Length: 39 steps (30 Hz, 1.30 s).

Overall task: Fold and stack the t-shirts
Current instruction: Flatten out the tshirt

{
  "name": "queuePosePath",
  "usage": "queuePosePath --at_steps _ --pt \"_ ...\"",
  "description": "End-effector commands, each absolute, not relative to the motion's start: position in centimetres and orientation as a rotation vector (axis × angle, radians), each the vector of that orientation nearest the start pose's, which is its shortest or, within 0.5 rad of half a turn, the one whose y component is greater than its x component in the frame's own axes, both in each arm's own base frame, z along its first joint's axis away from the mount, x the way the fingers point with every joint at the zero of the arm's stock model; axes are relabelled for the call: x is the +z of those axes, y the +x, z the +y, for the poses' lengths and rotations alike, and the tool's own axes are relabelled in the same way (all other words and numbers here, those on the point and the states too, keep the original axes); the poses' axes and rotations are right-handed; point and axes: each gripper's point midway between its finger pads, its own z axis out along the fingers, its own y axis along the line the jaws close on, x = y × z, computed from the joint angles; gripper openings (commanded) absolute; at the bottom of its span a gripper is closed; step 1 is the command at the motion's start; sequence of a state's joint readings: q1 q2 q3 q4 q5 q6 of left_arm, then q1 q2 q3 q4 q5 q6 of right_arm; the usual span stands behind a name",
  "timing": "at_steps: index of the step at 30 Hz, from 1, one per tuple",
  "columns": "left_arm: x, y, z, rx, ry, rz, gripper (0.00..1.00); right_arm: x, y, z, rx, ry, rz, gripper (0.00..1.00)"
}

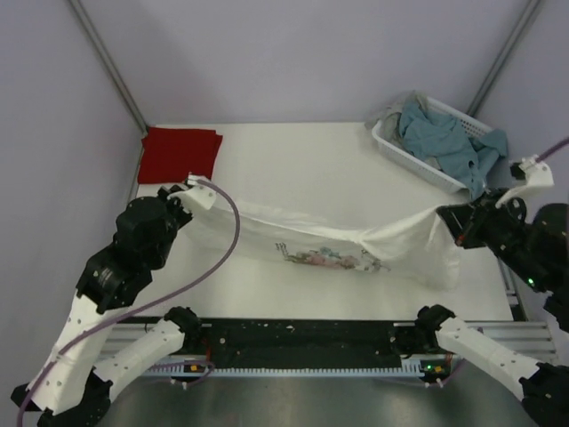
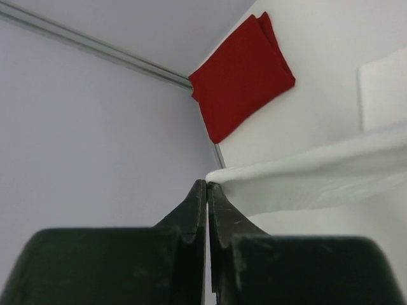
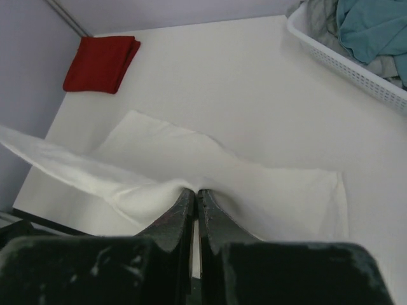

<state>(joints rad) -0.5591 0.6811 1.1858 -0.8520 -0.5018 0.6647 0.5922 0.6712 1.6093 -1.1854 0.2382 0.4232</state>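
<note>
Your left gripper [image 2: 207, 185] and right gripper [image 3: 194, 192] both pinch the white shirt [image 1: 329, 242]; hold it taut, lift both ends higher.

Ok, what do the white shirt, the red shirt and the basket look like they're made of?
White t-shirt: soft, thin matte cloth, probably cotton; it sags and wrinkles where lifted. Red t-shirt: matte cloth too, folded flat with soft edges. Basket: likely rigid white plastic, smooth, with moulded slots in its wall.
</note>
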Motion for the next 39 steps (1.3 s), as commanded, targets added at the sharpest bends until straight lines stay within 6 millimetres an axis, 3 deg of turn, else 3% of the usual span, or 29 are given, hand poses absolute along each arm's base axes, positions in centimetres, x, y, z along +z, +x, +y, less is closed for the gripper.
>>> queuePosePath --at_steps 1,4,6,8,10,13,15,17,19,21,23,27,30,31,33,34,35,39 --pt "38.8 26.8 -2.5 0.692 0.728 1.644 0.0 40.7 20.8 10.7 0.409 -0.088 1.924 0.0" --pt "42.0 30.2 -3.6 0.748 0.658 1.578 0.0 42.2 26.9 13.9 0.492 -0.131 1.921 0.0" --pt "44.3 33.0 -3.7 0.774 0.576 1.533 0.0 43.7 31.4 14.1 0.564 -0.101 1.883 0.0" --pt "46.9 35.7 -2.5 0.776 0.453 1.491 0.0 45.6 35.8 13.1 0.552 -0.059 1.822 0.0" --pt "49.2 38.1 -0.1 0.798 0.334 1.477 0.0 48.5 38.6 13.1 0.539 -0.068 1.757 0.0" --pt "53.4 39.9 2.0 0.814 0.213 1.401 0.0 53.6 40.1 14.0 0.559 -0.156 1.625 0.0" --pt "56.7 39.7 2.4 0.799 0.183 1.318 0.0 57.8 39.2 13.1 0.546 -0.154 1.51 0.0" --pt "59.7 39.1 2.5 0.806 0.18 1.244 0.0 61.8 37.1 11.3 0.516 -0.138 1.393 0.0" --pt "62.2 38.4 2.8 0.831 0.17 1.185 0.0 63.4 35.8 9.1 0.47 -0.108 1.336 0.0" --pt "63.1 38.5 3.1 0.872 0.187 1.163 0.0 64.0 34.9 6.8 0.426 -0.073 1.31 0.0" --pt "63.3 38.6 3.3 0.897 0.203 1.157 0.0 63.3 34.5 5.2 0.397 -0.058 1.328 0.0" --pt "62.3 38.6 4.1 0.916 0.244 1.184 0.0 60.2 33.0 6.0 0.426 -0.139 1.416 0.0" --pt "58.9 38.4 3.3 0.901 0.364 1.237 0.0 56.4 30.6 7.4 0.495 -0.197 1.51 0.0" --pt "58.2 37.1 3.1 0.896 0.406 1.236 0.0 54.6 29.9 7.8 0.519 -0.206 1.556 0.0" --pt "53.5 36.9 2.5 0.878 0.536 1.331 0.0 50.6 27.8 8.3 0.556 -0.205 1.642 0.0" --pt "50.9 36.5 2.4 0.86 0.593 1.397 0.0 47.5 27.3 8.4 0.579 -0.189 1.713 0.0" --pt "47.2 36.6 2.3 0.846 0.665 1.472 0.0 45.1 26.2 8.7 0.603 -0.18 1.761 0.0" --pt "37.3 34.1 2.8 0.802 0.821 1.701 0.0 36.7 21.9 10.0 0.742 -0.11 1.956 0.0"
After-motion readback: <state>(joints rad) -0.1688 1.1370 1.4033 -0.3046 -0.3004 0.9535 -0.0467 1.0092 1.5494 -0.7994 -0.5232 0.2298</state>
